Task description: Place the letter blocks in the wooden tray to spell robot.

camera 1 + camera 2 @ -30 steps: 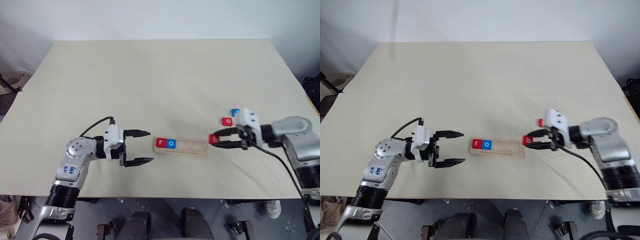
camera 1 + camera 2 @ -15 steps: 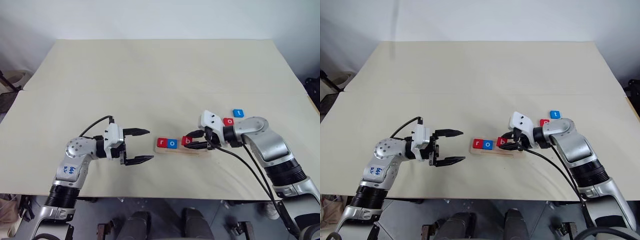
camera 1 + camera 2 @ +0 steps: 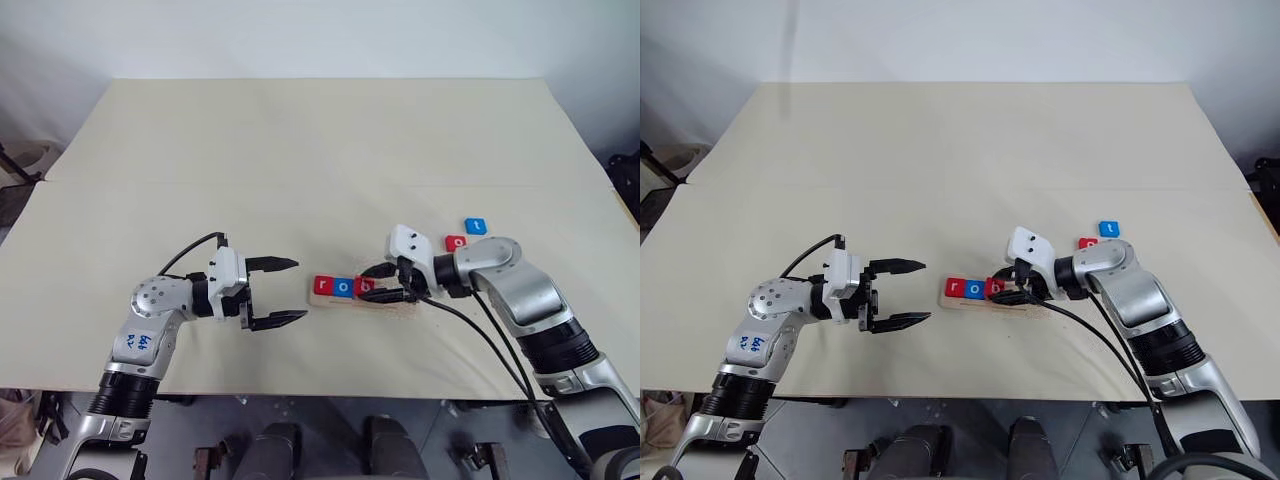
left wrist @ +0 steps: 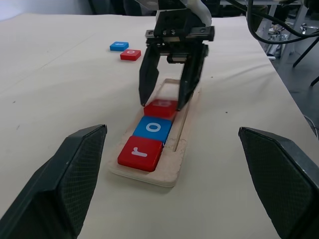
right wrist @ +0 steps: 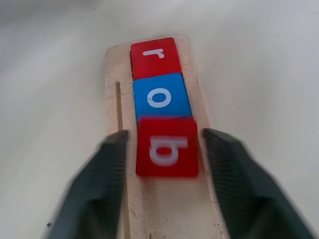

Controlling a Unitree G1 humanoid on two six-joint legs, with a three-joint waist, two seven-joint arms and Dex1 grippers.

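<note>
The wooden tray lies on the table between my two arms. A red r block, a blue o block and a red b block lie in it in a row from its left end. My right gripper straddles the b block, open, with a small gap showing on each side of the block. A red o block and a blue t block lie loose on the table behind my right wrist. My left gripper stands open just left of the tray, holding nothing.
The tan tabletop stretches wide beyond the tray. Its front edge runs close below both arms. A black cable trails from my right wrist across the table.
My right gripper carried the red b block leftward from the tray's right end, set it beside the blue o, and its jaws have widened. The left arm kept still.
</note>
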